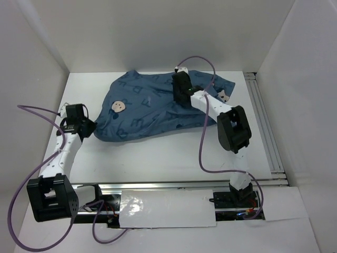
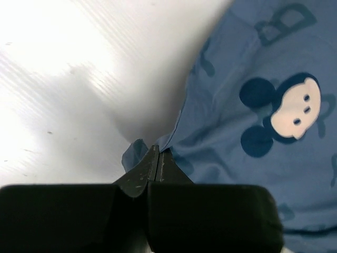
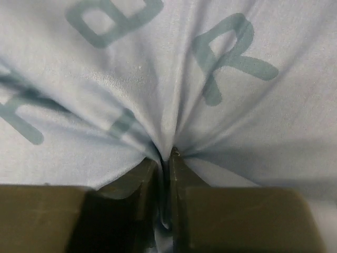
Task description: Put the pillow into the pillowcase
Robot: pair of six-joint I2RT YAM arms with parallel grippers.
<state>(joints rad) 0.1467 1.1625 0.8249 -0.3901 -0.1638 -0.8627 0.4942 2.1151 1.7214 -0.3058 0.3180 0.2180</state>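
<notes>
Pillowcase (image 1: 158,108) — dusty-blue, printed with letters and mouse faces; lies plump and rumpled across the far middle of the counter (image 1: 158,158).

Pillow: no white shows in any view. Judged from the bulge to be inside the case; not confirmed.

Left pincer (image 2: 158,150): clenched on a small tuck at the case's left corner, raised off the counter.

Right pincer (image 3: 166,155): nipping a fold on top of the case, with fabric drawn up between the tips and creases fanning out from them.

Risks, as judged:
- The right hold looks shallow, so a pull could slip the fold free.
- The left tuck is small and may slide out likewise.
- Opposed pulls could strain a seam — or drag the whole bundle over the smooth counter.
</notes>
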